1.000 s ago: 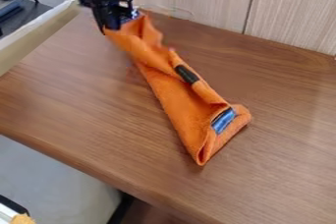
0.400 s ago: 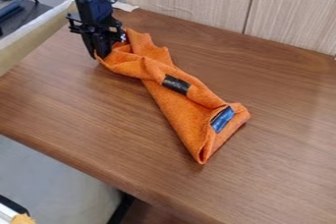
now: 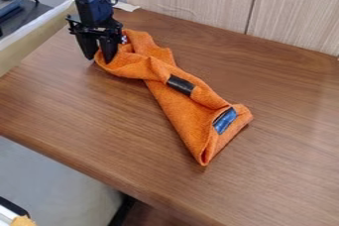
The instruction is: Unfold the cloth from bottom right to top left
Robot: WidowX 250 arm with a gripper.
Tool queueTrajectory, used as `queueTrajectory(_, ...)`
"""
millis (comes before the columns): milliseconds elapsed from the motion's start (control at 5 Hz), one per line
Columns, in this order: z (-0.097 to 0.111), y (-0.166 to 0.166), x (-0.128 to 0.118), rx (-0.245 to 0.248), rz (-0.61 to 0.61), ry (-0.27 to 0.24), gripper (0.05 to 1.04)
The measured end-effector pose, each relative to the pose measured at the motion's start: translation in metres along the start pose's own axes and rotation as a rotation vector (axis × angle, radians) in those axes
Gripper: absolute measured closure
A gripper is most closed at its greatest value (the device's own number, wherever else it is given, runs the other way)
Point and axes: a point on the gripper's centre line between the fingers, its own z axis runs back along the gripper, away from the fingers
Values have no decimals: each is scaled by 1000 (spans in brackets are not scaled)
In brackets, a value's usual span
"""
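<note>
Matt, rough orange cloth [image 3: 177, 106]

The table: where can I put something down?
Bare wood shows on the table between the orange cloth and the picture's right edge, and between the cloth and the table's lower-left edge. It's crowded at upper left, where the gripper is by the cloth.

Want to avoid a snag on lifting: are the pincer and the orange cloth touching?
Cannot tell: in the camera view, one finger of the open pincer overlaps the orange cloth, hiding any gap.
</note>
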Motion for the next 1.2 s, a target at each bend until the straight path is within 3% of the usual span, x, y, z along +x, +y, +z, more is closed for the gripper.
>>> queueTrajectory(200,0,-1,-2,-7,5,14,83)
queueTrajectory(400,6,-1,-2,-1,8,6,81)
queueTrajectory(600,35,-3,1,22,-1,-52,84)
queueTrajectory(1000,83,-12,-2,-26,-16,-124,84)
queueTrajectory(1200,86,-15,-6,-38,-46,-105,84)
